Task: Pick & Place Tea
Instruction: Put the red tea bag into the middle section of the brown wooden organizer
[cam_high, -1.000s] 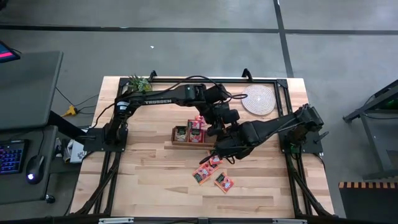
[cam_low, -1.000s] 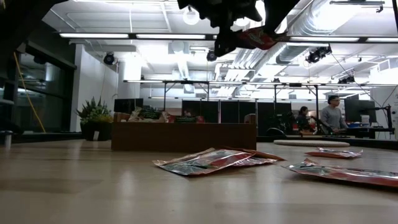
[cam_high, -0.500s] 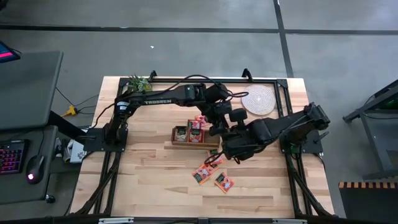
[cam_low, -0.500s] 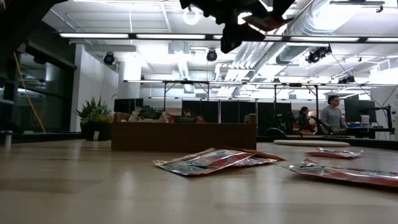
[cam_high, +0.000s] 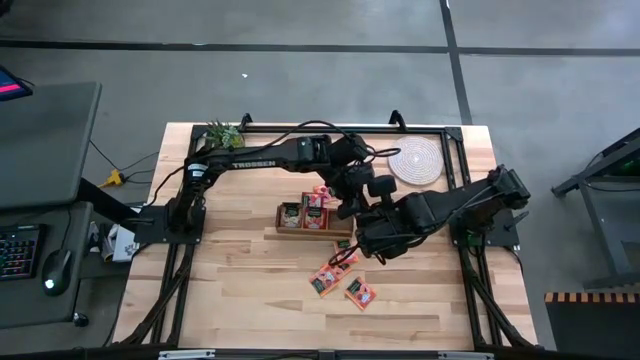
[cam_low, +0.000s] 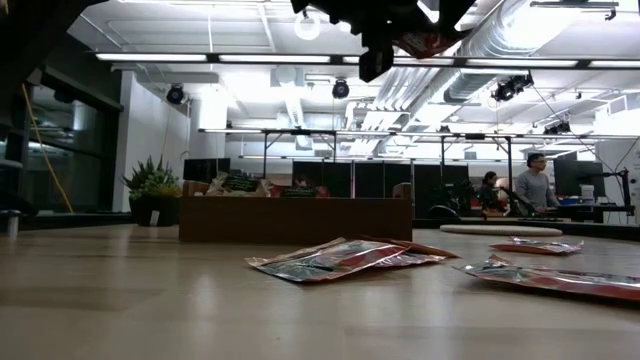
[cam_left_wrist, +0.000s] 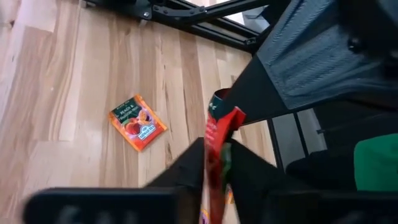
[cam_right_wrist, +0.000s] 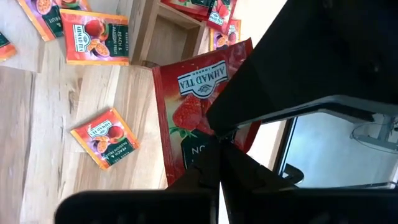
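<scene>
One tea sachet (cam_right_wrist: 186, 106), red with a green end and a white "Ahmad Tea" label, hangs in the air over the table's middle, right of the wooden box (cam_high: 315, 216). Both grippers are shut on it. My left gripper (cam_left_wrist: 214, 171) reaches in from the far left and my right gripper (cam_right_wrist: 214, 158) from the right; the two meet at the sachet (cam_low: 420, 42). Several more sachets lie flat on the table: near the front (cam_high: 328, 278), (cam_high: 360, 292), and one in the left wrist view (cam_left_wrist: 137, 121). Others stand in the box. My left gripper pinches the sachet between its two fingers, one on each flat face (cam_left_wrist: 214, 152). The sachet shows edge-on there, its free end (cam_left_wrist: 222, 109) sticking out past the fingertips. It is lifted clear of the table. My right gripper pinches the sachet's green end (cam_right_wrist: 198, 152) between its two fingertips, one on each face. The label end (cam_right_wrist: 199, 78) reaches out beyond the fingers. The left gripper's dark body covers the sachet's other side. The sachet is clear of the table and box.
A round pale woven mat (cam_high: 415, 160) lies at the far right and a small plant (cam_high: 225, 133) at the far left corner. People stand in the room beyond the table (cam_low: 537, 185). Bare wood lies at the near left.
My right gripper has carried the sachet a little up and toward the table's right, to my left gripper. My left gripper's fingers have come together on the sachet and taken hold, while my right gripper stays shut on it.
</scene>
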